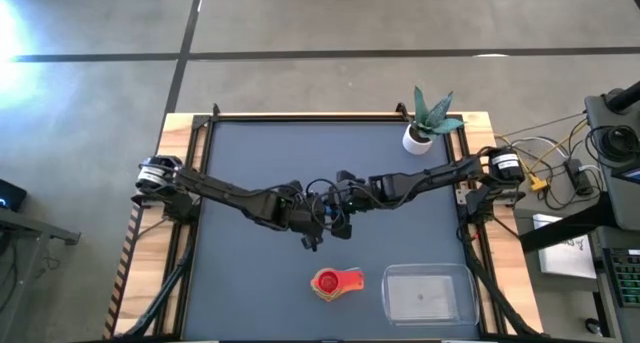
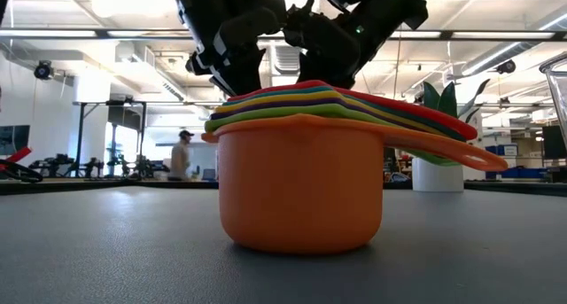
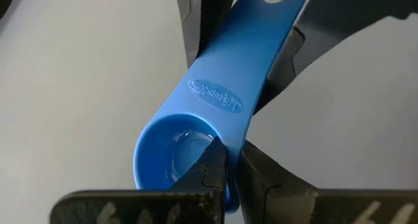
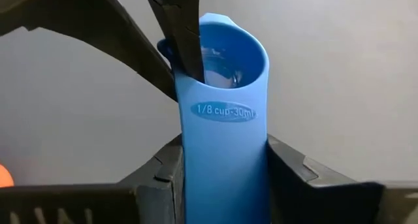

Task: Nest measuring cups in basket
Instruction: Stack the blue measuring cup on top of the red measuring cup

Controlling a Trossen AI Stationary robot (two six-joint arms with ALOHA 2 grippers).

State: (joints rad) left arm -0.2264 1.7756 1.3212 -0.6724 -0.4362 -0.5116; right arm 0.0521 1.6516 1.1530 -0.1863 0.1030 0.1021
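A small white plant pot [image 1: 417, 139] holding a spiky green plant [image 1: 434, 113] is seen at the far right corner of the dark-topped, wood-edged bench [image 1: 250, 163]. A person [image 2: 182, 153] is seen in the room behind.

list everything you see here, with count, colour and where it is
stack of cups: six nested, orange outermost, red innermost, near edge of table, left of basket
blue cup: one, blue, held above mid-table between both pincers
basket: one, clear, near right corner of table
plant pot: one, white with green plant, far right of table
table: one, dark top, wooden border
cables: several, yellow and black, off table at right
person: one, far back in room, low view
left pincer: one, dark, mid-table, shut on blue cup's bowl rim
right pincer: one, dark, mid-table, its fingers either side of blue cup's handle
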